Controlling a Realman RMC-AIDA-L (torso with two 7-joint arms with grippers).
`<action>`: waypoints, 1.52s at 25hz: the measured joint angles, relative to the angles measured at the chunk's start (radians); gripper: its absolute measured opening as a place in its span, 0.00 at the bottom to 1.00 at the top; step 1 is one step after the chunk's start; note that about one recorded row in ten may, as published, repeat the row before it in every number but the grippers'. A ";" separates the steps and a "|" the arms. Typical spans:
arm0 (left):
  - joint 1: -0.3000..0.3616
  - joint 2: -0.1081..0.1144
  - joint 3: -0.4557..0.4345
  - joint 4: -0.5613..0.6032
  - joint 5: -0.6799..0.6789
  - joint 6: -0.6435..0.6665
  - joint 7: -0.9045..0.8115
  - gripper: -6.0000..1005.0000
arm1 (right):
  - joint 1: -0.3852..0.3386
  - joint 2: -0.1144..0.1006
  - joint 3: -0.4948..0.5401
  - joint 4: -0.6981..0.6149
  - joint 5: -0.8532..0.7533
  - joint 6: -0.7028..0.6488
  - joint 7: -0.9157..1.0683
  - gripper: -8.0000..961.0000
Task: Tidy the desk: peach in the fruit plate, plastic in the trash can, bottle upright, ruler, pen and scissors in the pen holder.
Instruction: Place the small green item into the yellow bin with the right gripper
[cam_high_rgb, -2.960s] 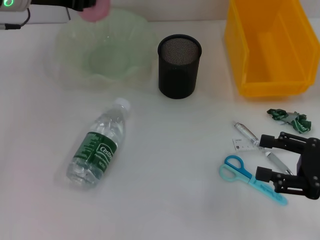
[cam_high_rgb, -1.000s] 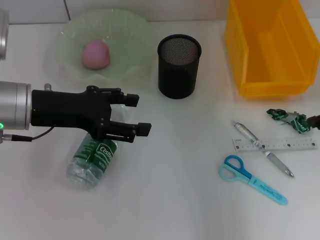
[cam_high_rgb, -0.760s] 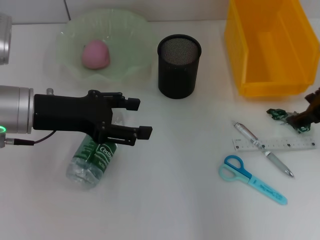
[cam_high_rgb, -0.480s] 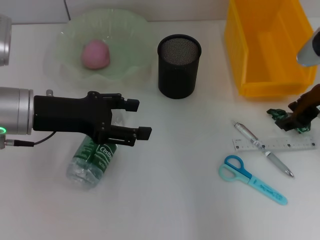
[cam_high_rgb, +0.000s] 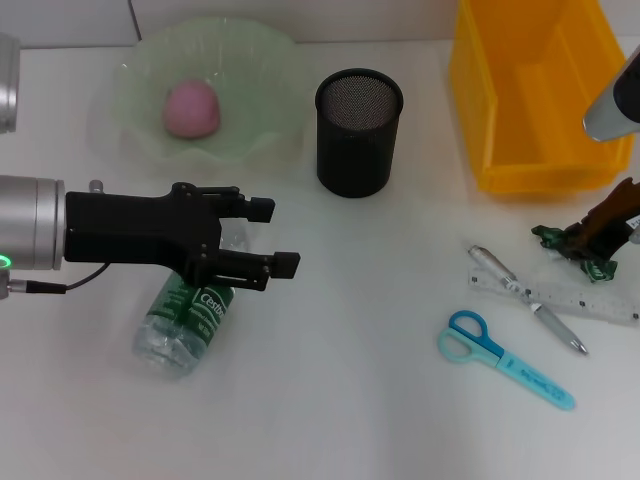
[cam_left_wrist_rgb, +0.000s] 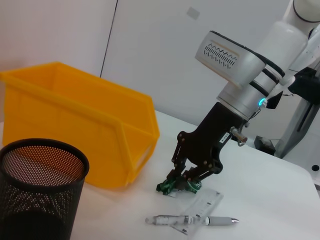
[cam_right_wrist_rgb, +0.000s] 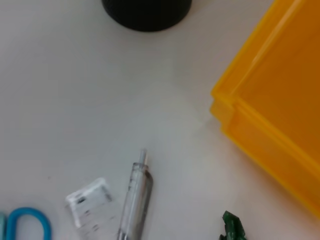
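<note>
The pink peach (cam_high_rgb: 191, 108) lies in the pale green fruit plate (cam_high_rgb: 130, 70). The bottle (cam_high_rgb: 188, 318) lies on its side; my left gripper (cam_high_rgb: 275, 237) hovers open over its neck end. My right gripper (cam_high_rgb: 597, 238) is down on the green plastic wrapper (cam_high_rgb: 556, 238), its fingers (cam_left_wrist_rgb: 181, 169) closing around the plastic (cam_left_wrist_rgb: 174, 187). Right beside it, the clear ruler (cam_high_rgb: 585, 299) lies tilted across the pen (cam_high_rgb: 527, 298). The blue scissors (cam_high_rgb: 502, 357) lie nearer the front. The black mesh pen holder (cam_high_rgb: 359, 130) stands at centre back.
The yellow trash bin (cam_high_rgb: 540, 95) stands at the back right, just behind my right gripper. In the right wrist view the bin's corner (cam_right_wrist_rgb: 235, 102), pen (cam_right_wrist_rgb: 134, 201) and ruler end (cam_right_wrist_rgb: 90, 200) lie close together.
My right gripper came in from the right and dropped onto the plastic wrapper. The ruler has been nudged askew. The left gripper has opened and moved over the bottle.
</note>
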 joint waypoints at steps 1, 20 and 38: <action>0.000 0.000 0.000 0.000 0.000 0.000 0.000 0.84 | 0.000 0.000 0.000 -0.002 0.000 -0.006 0.000 0.31; 0.000 0.000 0.000 0.001 0.000 -0.001 0.000 0.84 | -0.023 -0.028 0.452 -0.207 0.478 -0.158 -0.057 0.07; -0.003 0.000 -0.002 0.001 -0.001 0.000 -0.007 0.83 | 0.051 -0.029 0.452 0.017 0.478 0.146 -0.043 0.17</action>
